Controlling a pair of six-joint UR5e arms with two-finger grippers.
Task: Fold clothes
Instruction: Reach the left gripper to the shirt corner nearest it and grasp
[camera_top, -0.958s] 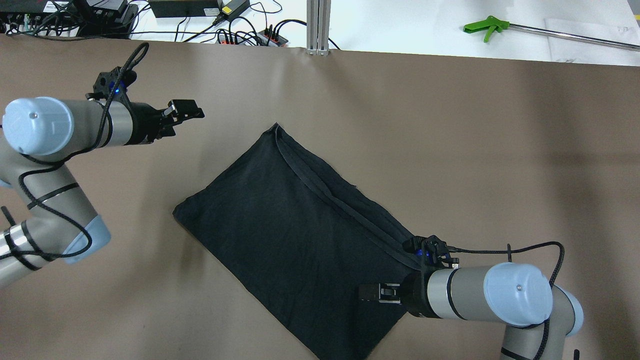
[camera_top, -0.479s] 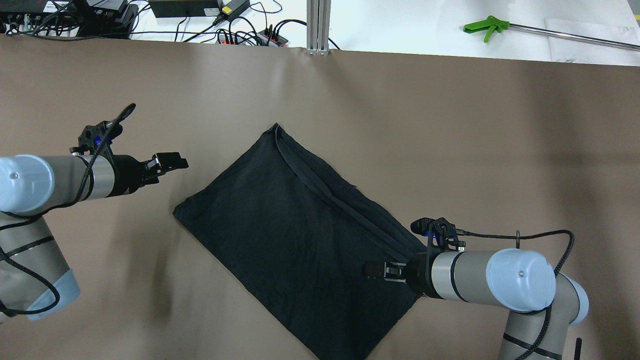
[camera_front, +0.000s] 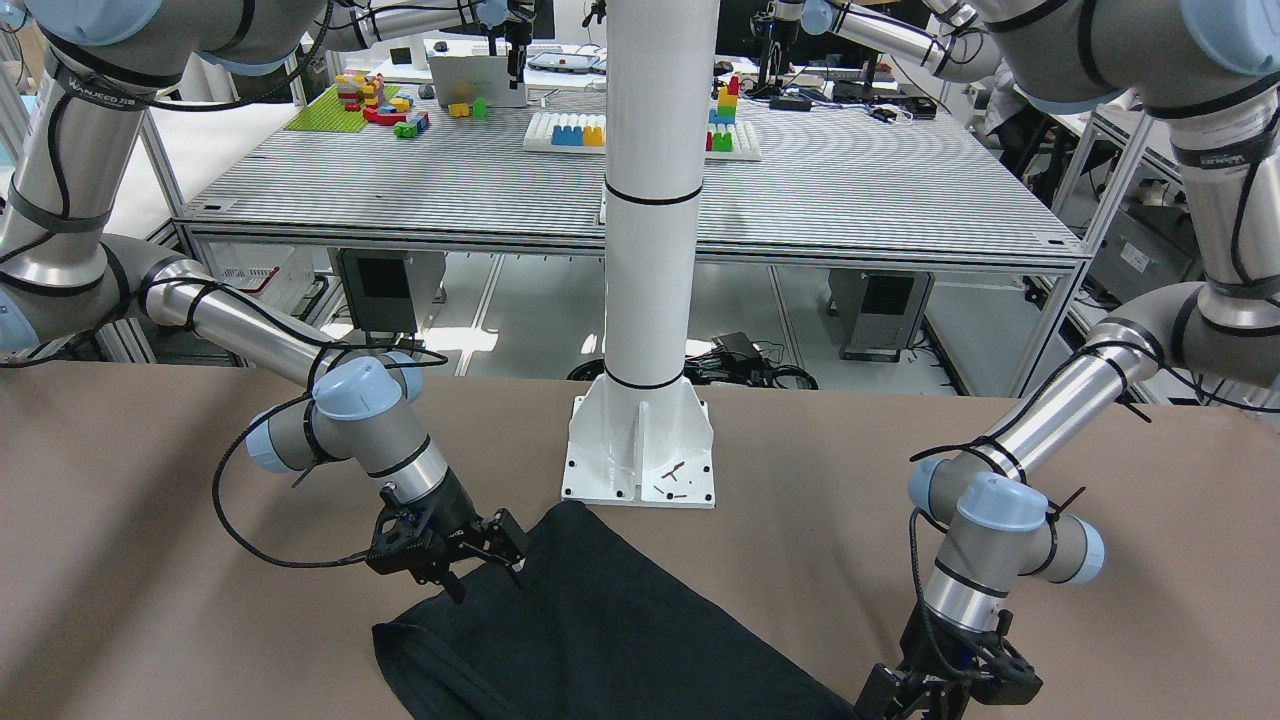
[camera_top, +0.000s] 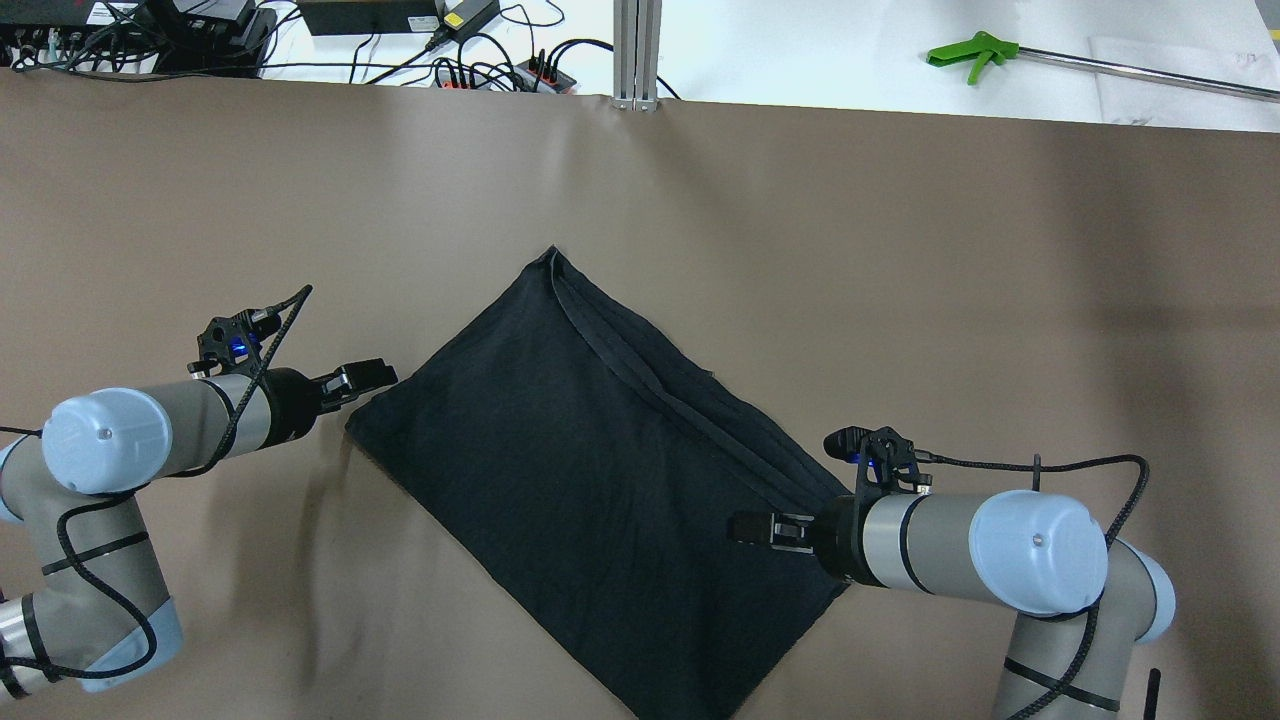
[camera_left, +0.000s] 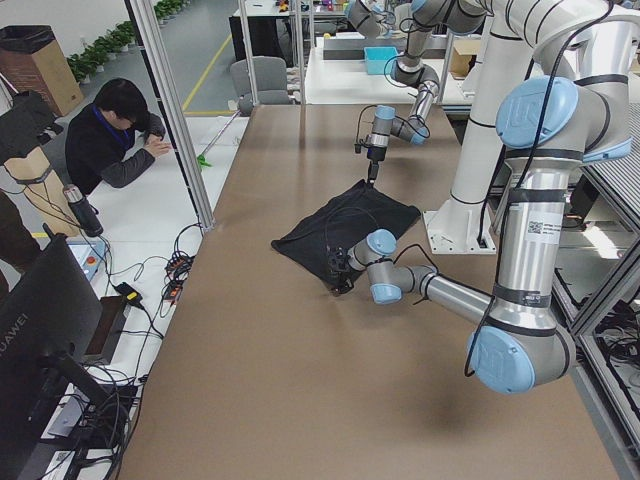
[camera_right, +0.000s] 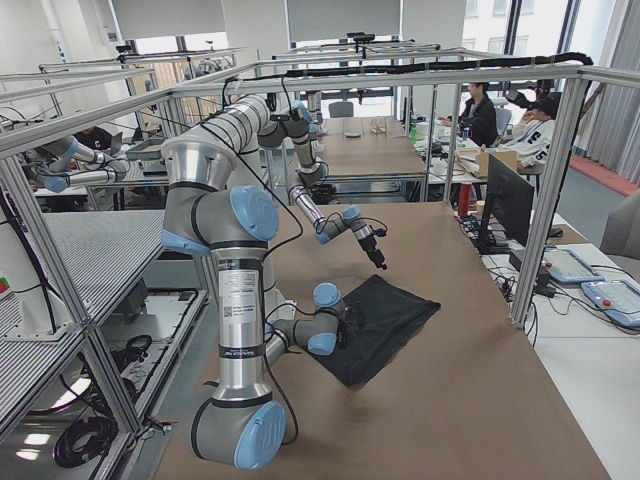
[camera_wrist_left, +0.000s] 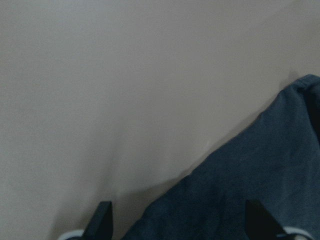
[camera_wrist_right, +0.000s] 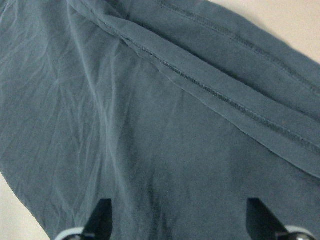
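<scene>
front-facing / right gripper (camera_front: 485, 560): spread open, empty, low over the garment's edge
front-facing / garment (camera_front: 620, 620): flat on the table (camera_front: 150, 560), directly under the right gripper, running off toward the left gripper
front-facing / left gripper (camera_front: 885, 700): cut by the frame edge, opening unreadable here; garment corner just beside it
overhead / left gripper: tips at the nearest garment corner, touching or just short, cannot tell which; rest of the garment ahead of it
overhead / right gripper: over the fabric, own-side corner behind the tips, under the wrist; hem (camera_top: 650, 360) beside the tips, on the side away from the robot base
exterior left: near gripper above a garment corner, far gripper above the opposite side; too small for jaw state
exterior right: same layout, nothing extra
left wrist / fingertips (camera_wrist_left: 102, 220): wide apart, gripping nothing; bare table ahead, garment corner coming in under the right-hand tip
right wrist: tips wide apart, gripping nothing; fabric filling everything below, stitched hem crossing diagonally ahead
handling (judgement): light, limp, matte, probably grippy, not fragile; zero stiffness, so expect sag between two hold points; stacked layers at the hem, so a thicker pinch there
hold points (judgement): corners, one per gripper; left at the corner in front of its tips, low enough to catch every layer; right better back at its own-side corner or on the hem than mid-panel, a mid-panel pinch likely to tent the top layer only
</scene>
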